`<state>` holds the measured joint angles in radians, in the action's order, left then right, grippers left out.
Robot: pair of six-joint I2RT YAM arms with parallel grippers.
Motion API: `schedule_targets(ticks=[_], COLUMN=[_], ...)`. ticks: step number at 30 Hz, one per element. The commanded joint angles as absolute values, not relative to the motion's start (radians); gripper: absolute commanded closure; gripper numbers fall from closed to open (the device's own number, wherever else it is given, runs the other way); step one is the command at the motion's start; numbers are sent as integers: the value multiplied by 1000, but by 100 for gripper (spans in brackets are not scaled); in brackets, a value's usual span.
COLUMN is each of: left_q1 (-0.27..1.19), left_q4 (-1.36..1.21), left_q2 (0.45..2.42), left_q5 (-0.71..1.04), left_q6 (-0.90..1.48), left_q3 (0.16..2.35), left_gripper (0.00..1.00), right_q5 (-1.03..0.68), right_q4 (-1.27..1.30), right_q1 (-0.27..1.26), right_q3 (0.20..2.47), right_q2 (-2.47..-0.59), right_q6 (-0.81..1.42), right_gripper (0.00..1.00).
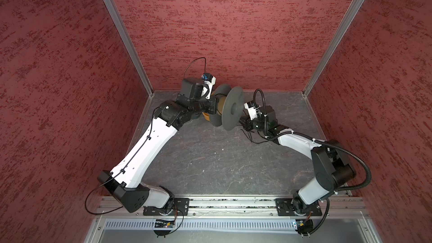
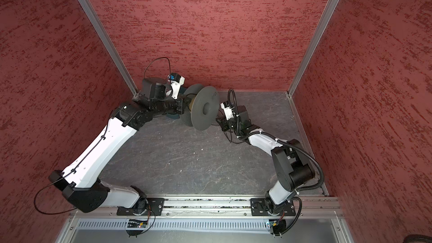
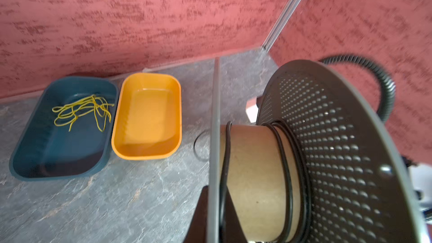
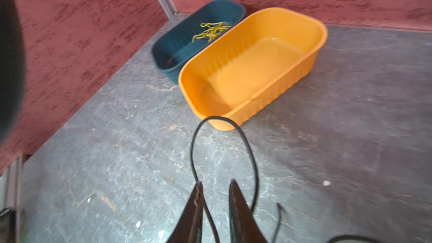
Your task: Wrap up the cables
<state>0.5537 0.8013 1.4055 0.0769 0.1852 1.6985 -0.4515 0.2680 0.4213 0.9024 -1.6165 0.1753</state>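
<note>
Jaws of the right gripper (image 4: 215, 182) stand slightly apart around the thin black cable (image 4: 217, 118), slack on the grey stone-patterned table (image 4: 117, 160) near two o'clock. Left gripper (image 3: 214, 206) pinches the grey, cardboard-cored spool (image 3: 257, 171) at twelve o'clock. Without tension, wound turns could loosen or tangle.

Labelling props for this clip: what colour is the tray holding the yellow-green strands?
Dark teal-blue; the tray shows best in the left wrist view.

spool (image 3: 254, 171) btm cropped, cable (image 4: 246, 143) runs off-frame

orange tray (image 3: 147, 113), teal tray (image 3: 58, 150), black cables (image 4: 217, 118)
</note>
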Motion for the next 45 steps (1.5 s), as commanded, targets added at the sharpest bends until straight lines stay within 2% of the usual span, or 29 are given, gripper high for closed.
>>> schedule_targets(ticks=[1, 4, 8, 12, 15, 21, 33, 40, 45], left_q1=[529, 504, 491, 483, 479, 478, 477, 476, 478], left_q4=[690, 655, 633, 626, 632, 643, 662, 670, 670], left_q2=[1382, 1373, 1362, 1344, 1329, 1317, 1312, 1285, 1272], left_q5=[72, 75, 89, 87, 77, 68, 64, 37, 29], left_q6=[253, 289, 308, 312, 313, 318, 318, 313, 309], left_q3=[1726, 1724, 1733, 1734, 1742, 1772, 1792, 1781, 1772], left_gripper=[100, 100, 100, 100, 100, 100, 100, 100, 100], right_q5=[-586, -623, -600, -499, -418, -343, -201, -133, -112], right_q4=[451, 513, 530, 496, 494, 504, 647, 623, 519], right_q1=[419, 420, 419, 419, 418, 419, 425, 423, 423], right_q3=[843, 782, 714, 661, 610, 544, 603, 684, 758], right_q2=[-1565, -1541, -1480, -1379, -1313, -1304, -1493, -1536, -1564], right_q6=[243, 266, 266, 261, 262, 207, 135, 205, 144], right_gripper=[73, 66, 45, 32, 25, 25, 30, 32, 31])
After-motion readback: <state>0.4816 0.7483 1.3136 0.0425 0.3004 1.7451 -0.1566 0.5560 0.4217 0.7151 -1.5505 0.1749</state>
